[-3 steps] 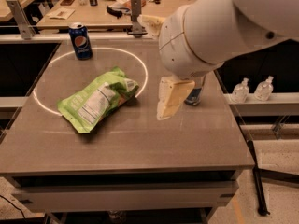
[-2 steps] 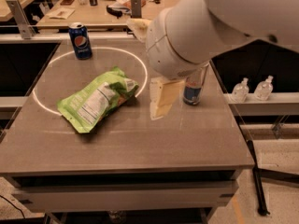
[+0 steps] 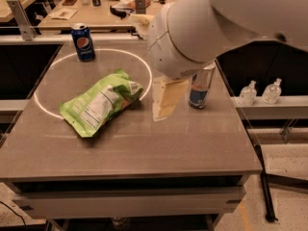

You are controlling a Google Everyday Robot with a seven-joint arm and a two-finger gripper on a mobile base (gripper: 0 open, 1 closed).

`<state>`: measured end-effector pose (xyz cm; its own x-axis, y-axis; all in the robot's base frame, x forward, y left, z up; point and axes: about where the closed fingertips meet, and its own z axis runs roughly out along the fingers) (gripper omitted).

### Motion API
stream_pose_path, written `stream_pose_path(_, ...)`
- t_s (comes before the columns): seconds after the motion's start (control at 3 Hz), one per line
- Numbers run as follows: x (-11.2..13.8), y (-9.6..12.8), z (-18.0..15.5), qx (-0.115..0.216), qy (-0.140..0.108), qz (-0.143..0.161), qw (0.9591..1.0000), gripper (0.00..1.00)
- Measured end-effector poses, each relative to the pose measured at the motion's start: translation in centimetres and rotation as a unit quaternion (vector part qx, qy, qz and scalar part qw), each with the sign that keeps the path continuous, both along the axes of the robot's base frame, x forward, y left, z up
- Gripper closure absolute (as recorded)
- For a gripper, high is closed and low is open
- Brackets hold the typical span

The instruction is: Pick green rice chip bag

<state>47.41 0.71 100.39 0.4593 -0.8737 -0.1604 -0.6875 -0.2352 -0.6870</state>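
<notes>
Arm: your robot's bulky white arm [image 3: 192, 32] filled the upper right of the view, reaching in over the far right part of the surface.
Table: the grey-brown table [image 3: 144, 148] ran wide across the view, with its near edge towards you.
Ring: a thin white ring [image 3: 53, 117] was drawn on the left half of the top, from close to the far edge down to about mid-depth.
Bag: the green rice chip bag [image 3: 101, 107] lay flat and crumpled, left of the centre and inside the ring. Its white label panel faced up. One end pointed to the near left corner and the other towards the middle of the table.
Gripper: the pale cream gripper [image 3: 163, 112] hung under the arm near the middle of the table, just beside the bag's far right end. It was not on the bag. You could not tell how far open it was.
Slim can: a slim can [image 3: 201, 88] stood upright just beside the gripper on the side of the right edge, its top hidden by the arm.
Blue can: a Pepsi can [image 3: 83, 42] stood upright near the far left corner, on the ring's far arc.
Bottles: two small clear bottles [image 3: 248, 93] stood on a ledge beyond the right edge.
</notes>
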Motion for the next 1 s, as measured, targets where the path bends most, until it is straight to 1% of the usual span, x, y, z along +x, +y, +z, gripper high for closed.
stream_pose_path(0.33, 1.7, 0.9, -0.4, 0.003, 0.010, 0.003, 0.9999, 0.00)
stream_pose_path(0.67, 3.7, 2.3, -1.7, 0.004, 0.036, 0.022, 0.9991, 0.00)
stream_pose_path(1.0, 5.4, 3.6, -3.8, 0.002, 0.074, 0.041, 0.9964, 0.00)
